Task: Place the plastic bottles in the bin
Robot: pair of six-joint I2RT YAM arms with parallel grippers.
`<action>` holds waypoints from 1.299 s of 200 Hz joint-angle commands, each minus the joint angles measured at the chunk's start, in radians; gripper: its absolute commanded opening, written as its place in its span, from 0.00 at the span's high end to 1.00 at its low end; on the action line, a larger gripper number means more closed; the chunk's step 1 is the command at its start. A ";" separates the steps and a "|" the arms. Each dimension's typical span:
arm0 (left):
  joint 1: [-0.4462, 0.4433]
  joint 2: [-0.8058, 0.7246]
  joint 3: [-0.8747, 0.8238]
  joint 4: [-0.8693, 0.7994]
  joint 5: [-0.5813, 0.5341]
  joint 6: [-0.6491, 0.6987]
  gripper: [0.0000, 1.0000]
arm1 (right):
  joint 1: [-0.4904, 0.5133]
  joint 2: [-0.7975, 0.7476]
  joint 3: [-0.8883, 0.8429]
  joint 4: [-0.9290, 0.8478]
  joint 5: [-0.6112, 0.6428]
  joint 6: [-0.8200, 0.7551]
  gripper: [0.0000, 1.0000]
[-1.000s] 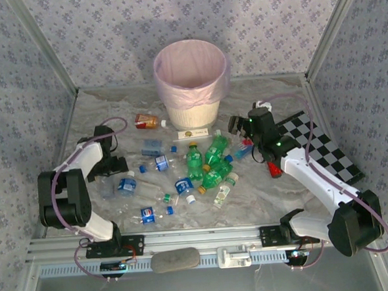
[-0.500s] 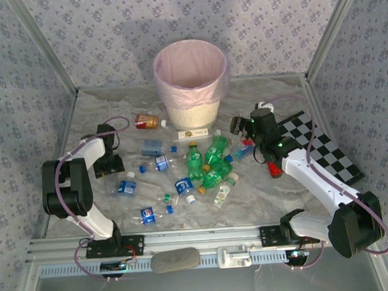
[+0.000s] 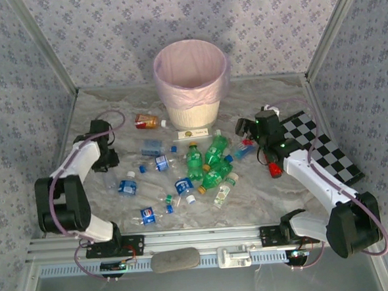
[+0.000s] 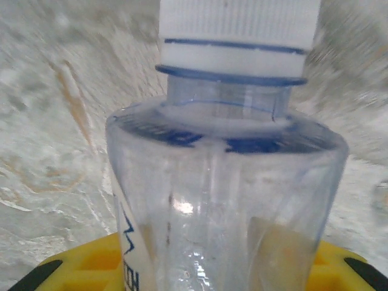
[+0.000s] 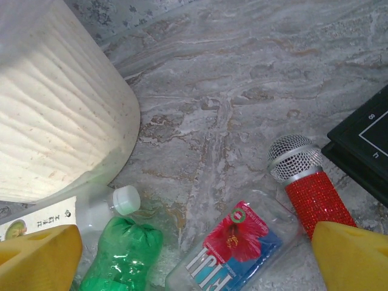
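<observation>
Left gripper (image 4: 206,270) closed since a second ago — clear bottle (image 4: 224,200) clamped between its fingers. Right gripper (image 5: 195,257) splayed wide — flower-label bottle (image 5: 233,245) seen beneath.

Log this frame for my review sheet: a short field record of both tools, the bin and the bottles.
left tool: shut on clear bottle with white cap
right tool: open, above flower-label bottle and red microphone
bin: upright, far side of table, pink liner
loose bottles: many lying on the table between the arms
task stage: one bottle gripped, not yet at bin
</observation>
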 commanded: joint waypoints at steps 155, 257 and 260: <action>-0.462 -0.084 0.584 0.392 0.212 -0.089 0.63 | -0.116 -0.043 -0.074 -0.007 -0.114 0.050 0.01; -0.511 0.663 1.614 0.153 0.337 0.071 0.62 | -0.119 -0.199 -0.151 -0.020 -0.211 -0.020 0.01; -0.511 0.695 1.664 0.133 0.341 0.071 0.62 | -0.118 -0.204 -0.151 -0.025 -0.212 -0.024 0.01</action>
